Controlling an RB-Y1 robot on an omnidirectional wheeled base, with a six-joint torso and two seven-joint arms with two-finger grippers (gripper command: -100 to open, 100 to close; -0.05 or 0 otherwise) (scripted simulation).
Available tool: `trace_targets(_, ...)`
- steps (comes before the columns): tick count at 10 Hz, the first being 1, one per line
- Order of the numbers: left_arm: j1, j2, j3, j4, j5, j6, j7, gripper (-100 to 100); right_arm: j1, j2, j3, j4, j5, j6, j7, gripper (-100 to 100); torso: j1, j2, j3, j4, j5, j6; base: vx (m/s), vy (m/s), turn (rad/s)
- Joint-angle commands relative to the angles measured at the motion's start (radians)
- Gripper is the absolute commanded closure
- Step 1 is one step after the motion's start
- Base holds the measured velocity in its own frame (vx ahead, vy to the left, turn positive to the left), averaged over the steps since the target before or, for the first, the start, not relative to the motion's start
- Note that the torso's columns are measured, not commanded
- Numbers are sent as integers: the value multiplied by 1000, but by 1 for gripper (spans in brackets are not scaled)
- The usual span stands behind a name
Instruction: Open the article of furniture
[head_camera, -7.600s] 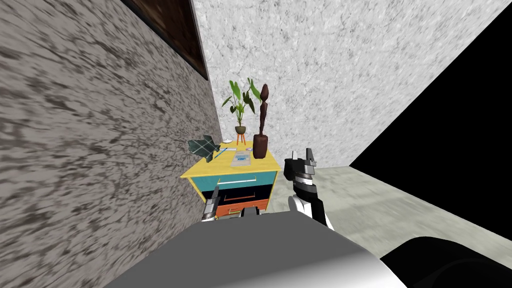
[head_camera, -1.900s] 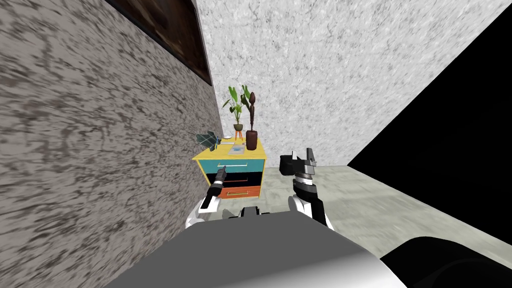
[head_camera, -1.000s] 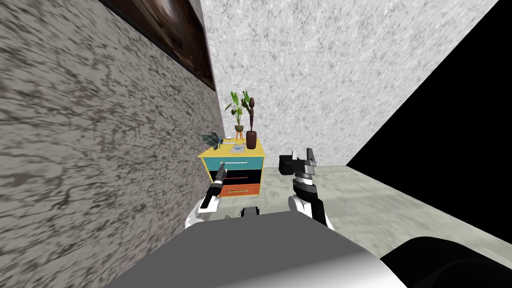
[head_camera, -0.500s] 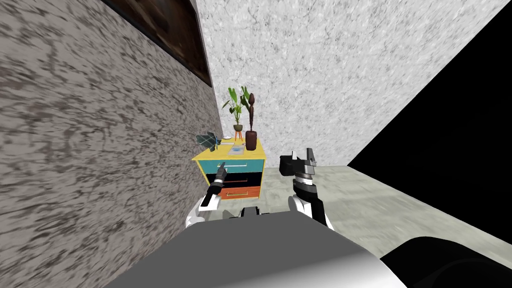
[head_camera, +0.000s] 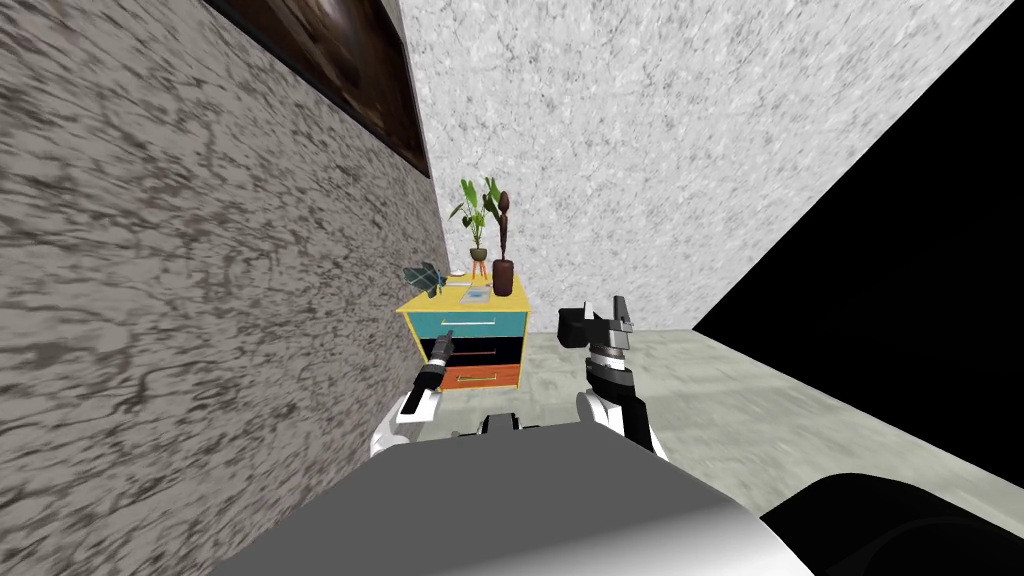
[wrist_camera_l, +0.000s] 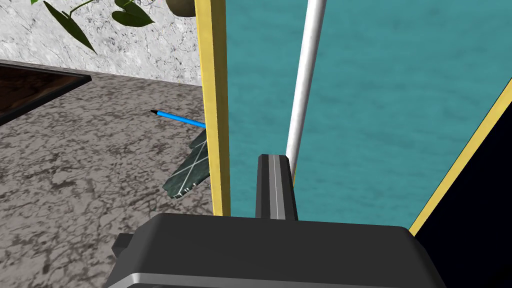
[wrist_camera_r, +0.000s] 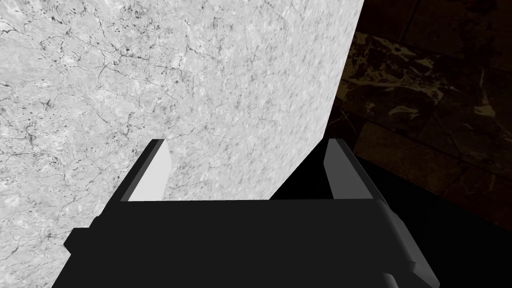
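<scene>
evidently our left gripper, blades pinched together, sits short of the white bar handle of the teal top drawer, not touching it. our right gripper hangs aside, blades spread.

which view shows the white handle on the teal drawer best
The left wrist view: the handle runs close up across the teal drawer, beside the shut left end effector. The head view shows it as a thin pale line on the cabinet. The right end effector, open, faces away.

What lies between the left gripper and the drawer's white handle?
Open space; the left wrist view shows the left gripper short of the white handle, teal drawer behind.
</scene>
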Motion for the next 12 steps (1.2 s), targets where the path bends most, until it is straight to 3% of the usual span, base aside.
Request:
trace_targets(1,-1,5,-2,-9,0,8,4,100,0,0,0,0,0,0,0,0,-1,-2,-1,0,0,0,-103,-1,4)
trace_targets(2,-2,-1,0,10,0,-1,0,-100,0,0,0,0,0,0,0,0,-1,-9,-5,-2,0,0,60,-43,-30)
trace_targets(6,-6,-13,5,50,-1,-24,-12,-100,1,0,0,0,0,0,0,0,0,-5,-3,-2,0,0,174,-36,-20)
trace_targets(8,-19,-7,8,27,1,9,-7,-100,1,0,0,0,0,0,0,0,0,3,2,1,0,0,76,-12,-4)
trace_targets(9,-13,-9,6,34,0,-6,-9,-100,1,0,0,0,0,0,0,0,0,2,2,1,0,0,40,-3,-3)
trace_targets(10,-14,-8,6,33,0,-2,-8,100,0,0,0,0,0,0,0,0,0,1,0,0,0,0,7,-1,1)
trace_targets(12,-10,-5,2,20,0,6,-4,100,0,0,0,0,0,0,0,0,-1,3,1,1,-1,-1,-118,8,13)
